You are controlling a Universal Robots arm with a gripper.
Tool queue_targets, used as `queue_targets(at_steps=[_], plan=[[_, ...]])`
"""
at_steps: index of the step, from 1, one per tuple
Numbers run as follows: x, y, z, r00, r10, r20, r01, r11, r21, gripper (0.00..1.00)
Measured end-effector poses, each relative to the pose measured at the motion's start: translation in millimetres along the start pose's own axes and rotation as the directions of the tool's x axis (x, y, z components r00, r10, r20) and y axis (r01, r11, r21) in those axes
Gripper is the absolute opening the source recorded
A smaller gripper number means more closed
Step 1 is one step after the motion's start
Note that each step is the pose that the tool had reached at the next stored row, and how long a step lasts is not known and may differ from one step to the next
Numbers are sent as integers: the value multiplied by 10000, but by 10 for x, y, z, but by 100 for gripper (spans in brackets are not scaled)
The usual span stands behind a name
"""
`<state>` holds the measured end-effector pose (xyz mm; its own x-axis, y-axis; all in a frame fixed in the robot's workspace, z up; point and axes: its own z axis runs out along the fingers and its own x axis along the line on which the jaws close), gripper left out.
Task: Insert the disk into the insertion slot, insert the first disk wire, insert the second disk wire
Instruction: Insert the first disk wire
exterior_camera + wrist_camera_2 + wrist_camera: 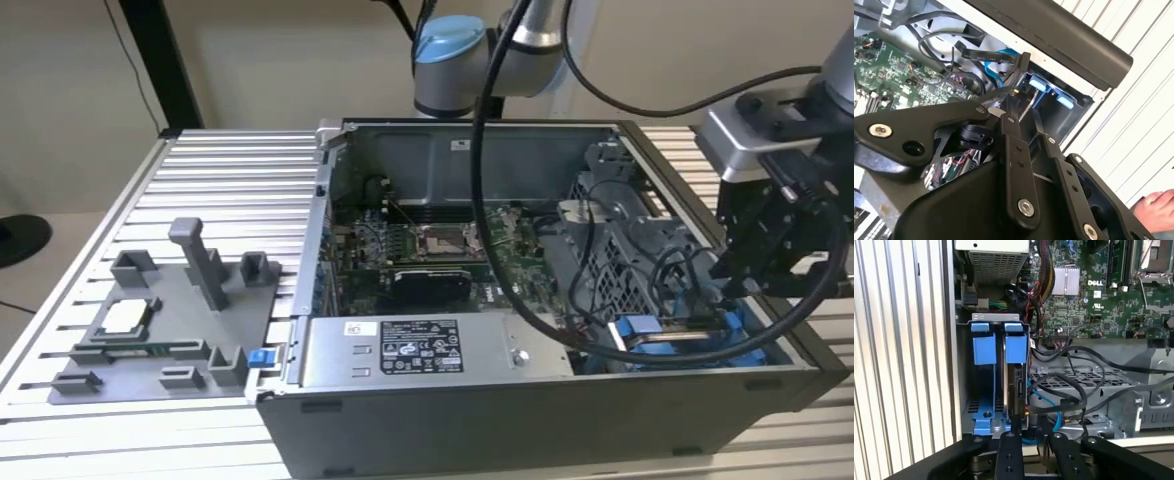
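In the first wrist view the disk (pixel 1017 385) stands edge-on in the insertion slot (pixel 995 317), its blue carrier end (pixel 1015 347) level with the neighbouring blue tray (pixel 983 347). My gripper (pixel 1031 436) hovers just off the disk's connector end, open, with a gap between the black fingers (pixel 1006 452) and nothing in it. Loose black wires (pixel 1076 390) and a light blue wire (pixel 1053 405) lie over the grey perforated cage (pixel 1094 382) beside the disk. The second wrist view shows the gripper (pixel 1024 119) aimed into the bay, a black wire plug (pixel 1021 60) just beyond it. From outside, the gripper (pixel 738 285) hangs over the case's corner at the exterior view's right.
The open computer case (pixel 534 400) sits on a slatted aluminium table (pixel 227 180). A grey fixture plate (pixel 160 320) lies at the exterior view's left. The power supply (pixel 400 350) and motherboard (pixel 441 250) fill the case. A person's hand (pixel 1154 210) shows beside the case.
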<state>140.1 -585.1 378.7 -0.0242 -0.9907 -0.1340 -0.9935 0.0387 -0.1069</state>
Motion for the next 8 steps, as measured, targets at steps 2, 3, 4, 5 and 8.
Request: queue_targets(at_steps=[2,3,4,5,8], plan=[[0,-1,-5,10000,0,2,0,10000,-1,0],[-1,-1,-5,10000,0,3,0,10000,0,0],[-1,-2,-6,10000,0,3,0,10000,-2,0],[-1,-16,-5,10000,0,-1,0,10000,-31,0],[-3,-100,4,10000,36,-12,-37,9996,-283,0]])
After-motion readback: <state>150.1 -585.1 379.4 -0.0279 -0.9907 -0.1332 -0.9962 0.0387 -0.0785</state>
